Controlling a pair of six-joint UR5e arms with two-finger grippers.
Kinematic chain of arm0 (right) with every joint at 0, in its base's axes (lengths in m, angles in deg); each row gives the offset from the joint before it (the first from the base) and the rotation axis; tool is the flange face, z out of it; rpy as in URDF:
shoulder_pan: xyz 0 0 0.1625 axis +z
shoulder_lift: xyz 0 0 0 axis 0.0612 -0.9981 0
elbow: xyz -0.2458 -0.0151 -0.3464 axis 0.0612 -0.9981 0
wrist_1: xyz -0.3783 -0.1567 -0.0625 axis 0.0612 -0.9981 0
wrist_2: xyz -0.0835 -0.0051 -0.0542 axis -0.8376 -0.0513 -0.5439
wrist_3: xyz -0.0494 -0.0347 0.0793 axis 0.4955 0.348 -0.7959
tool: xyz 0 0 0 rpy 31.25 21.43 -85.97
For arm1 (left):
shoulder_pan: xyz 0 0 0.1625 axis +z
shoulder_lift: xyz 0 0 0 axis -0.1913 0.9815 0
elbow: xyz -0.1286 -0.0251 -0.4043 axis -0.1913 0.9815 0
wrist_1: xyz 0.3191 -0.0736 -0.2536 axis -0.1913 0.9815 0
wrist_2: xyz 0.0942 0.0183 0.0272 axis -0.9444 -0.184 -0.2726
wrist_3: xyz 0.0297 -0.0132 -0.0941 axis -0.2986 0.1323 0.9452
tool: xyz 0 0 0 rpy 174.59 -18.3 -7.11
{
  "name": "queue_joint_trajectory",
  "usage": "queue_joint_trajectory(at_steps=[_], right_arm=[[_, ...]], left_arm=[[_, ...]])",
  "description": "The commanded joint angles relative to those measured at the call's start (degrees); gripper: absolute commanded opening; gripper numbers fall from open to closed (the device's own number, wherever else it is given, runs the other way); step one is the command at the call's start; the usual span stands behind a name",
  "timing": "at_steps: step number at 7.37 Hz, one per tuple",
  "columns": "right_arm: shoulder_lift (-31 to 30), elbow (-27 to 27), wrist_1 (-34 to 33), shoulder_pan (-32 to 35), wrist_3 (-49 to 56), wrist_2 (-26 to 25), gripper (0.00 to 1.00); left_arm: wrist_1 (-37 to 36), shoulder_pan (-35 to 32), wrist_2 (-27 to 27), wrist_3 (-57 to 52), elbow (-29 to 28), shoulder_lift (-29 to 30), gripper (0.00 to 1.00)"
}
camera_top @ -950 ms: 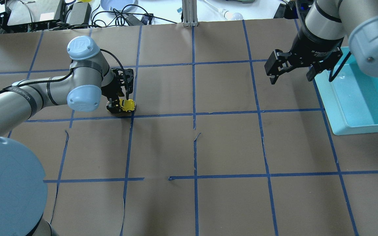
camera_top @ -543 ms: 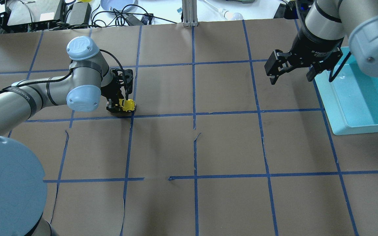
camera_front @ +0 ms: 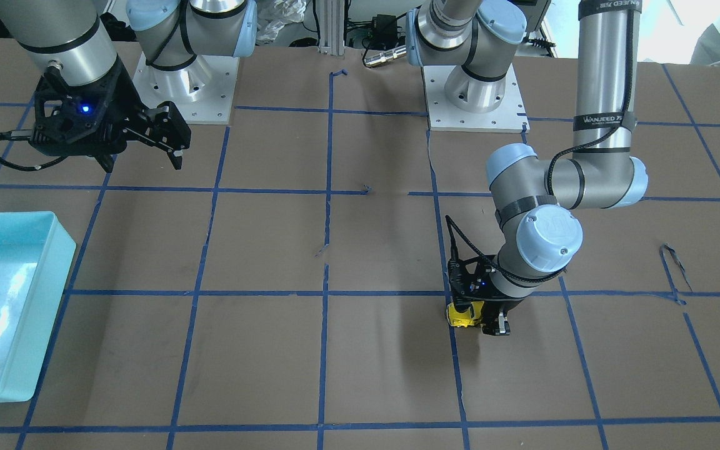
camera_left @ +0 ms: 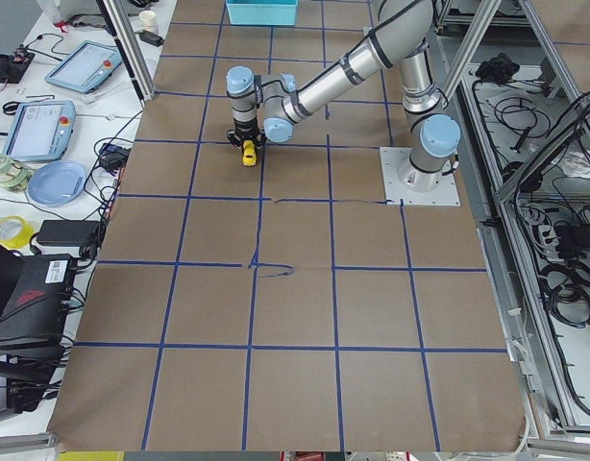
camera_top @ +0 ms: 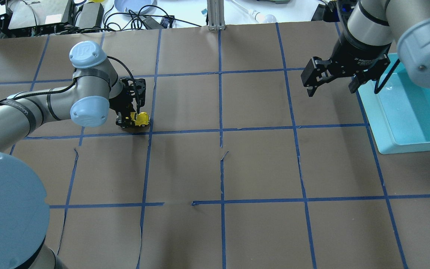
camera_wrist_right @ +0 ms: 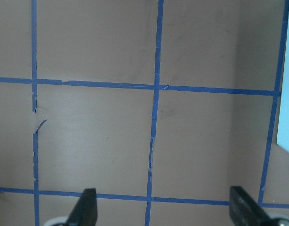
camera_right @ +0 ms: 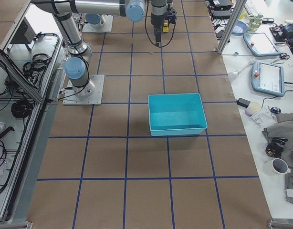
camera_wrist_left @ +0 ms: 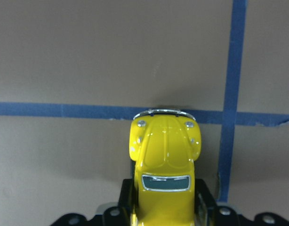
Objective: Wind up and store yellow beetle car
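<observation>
1. Left gripper (camera_top: pixel 132 121): jaws clamped on yellow beetle car (camera_top: pixel 141 118), down at table (camera_top: pixel 259 168) level, toward far-left corner.
2. Right gripper (camera_top: pixel 331 89): jaws spread wide, empty, raised beside teal bin (camera_top: pixel 413 147) at right edge.

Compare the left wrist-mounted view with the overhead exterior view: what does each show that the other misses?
Only the left wrist-mounted view shows the yellow beetle car close up: bonnet, windscreen and silver bumper, with the left gripper closed on its sides. Only the overhead exterior view shows the right gripper, open and empty, and the turquoise bin. Both show the car held in the left gripper near a crossing of blue tape lines.
</observation>
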Motion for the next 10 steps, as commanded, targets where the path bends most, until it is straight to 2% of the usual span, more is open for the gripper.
queue_joint_trajectory(at_steps=[1,6,8,9,10], right_arm=[[-0.1,0.0,0.2,0.0,0.1,0.0,1.0],[0.0,0.0,0.3,0.0,0.1,-0.1,1.0],[0.1,0.0,0.2,0.0,0.1,-0.1,1.0],[0.1,0.0,0.2,0.0,0.1,-0.1,1.0],[0.1,0.0,0.2,0.0,0.1,-0.1,1.0]], left_arm=[[-0.1,3.3,0.2,-2.6,0.4,0.0,0.27],[-1.7,11.3,0.0,-13.7,0.8,-0.3,0.28],[-1.7,11.5,0.0,-13.8,0.9,-0.2,0.37],[-1.8,11.5,-0.1,-13.6,0.8,-0.4,0.55],[-1.8,11.5,-0.1,-13.2,0.8,-0.5,0.82]])
